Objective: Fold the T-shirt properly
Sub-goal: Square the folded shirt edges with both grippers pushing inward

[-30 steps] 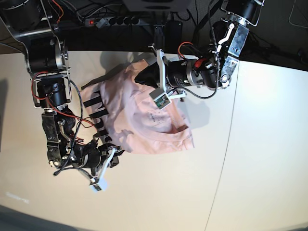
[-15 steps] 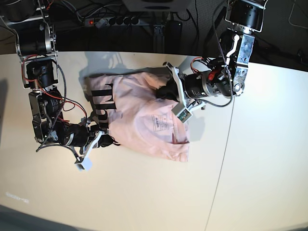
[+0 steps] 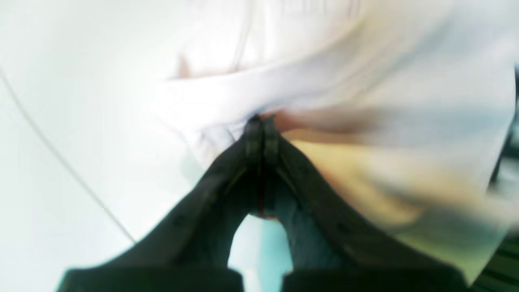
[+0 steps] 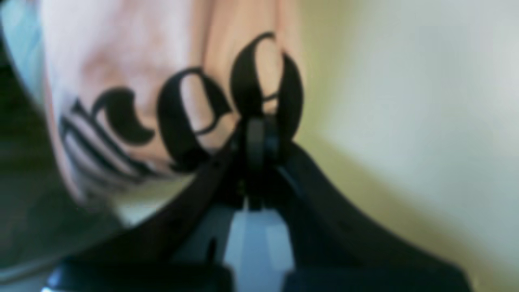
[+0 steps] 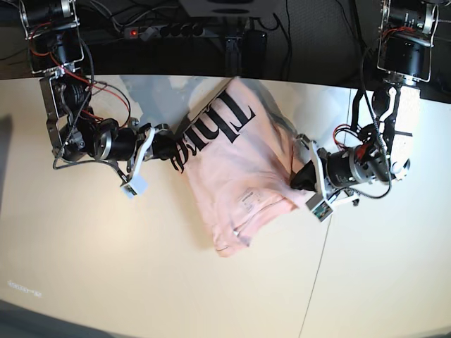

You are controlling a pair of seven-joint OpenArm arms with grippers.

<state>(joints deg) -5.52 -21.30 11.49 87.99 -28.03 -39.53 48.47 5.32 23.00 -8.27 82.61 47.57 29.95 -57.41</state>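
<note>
The pale pink T-shirt (image 5: pixel 236 158) hangs stretched between both arms above the table, its black lettering (image 5: pixel 211 123) facing up at the upper left and a loose corner drooping toward the front. My right gripper (image 5: pixel 173 149), on the left of the base view, is shut on the lettered edge (image 4: pixel 227 101). My left gripper (image 5: pixel 299 177), on the right of the base view, is shut on the opposite edge. In the left wrist view, its closed fingertips (image 3: pixel 261 132) pinch a fold of pale cloth (image 3: pixel 324 81).
The beige tabletop (image 5: pixel 141 274) has a seam line (image 5: pixel 320 267) running toward the front right. A power strip and cables (image 5: pixel 165 29) lie along the dark back edge behind the table.
Both arms have spread apart. The shirt has swung round and now spans between them, lettering turned to the upper left, instead of hanging with its lettering along the left side.
</note>
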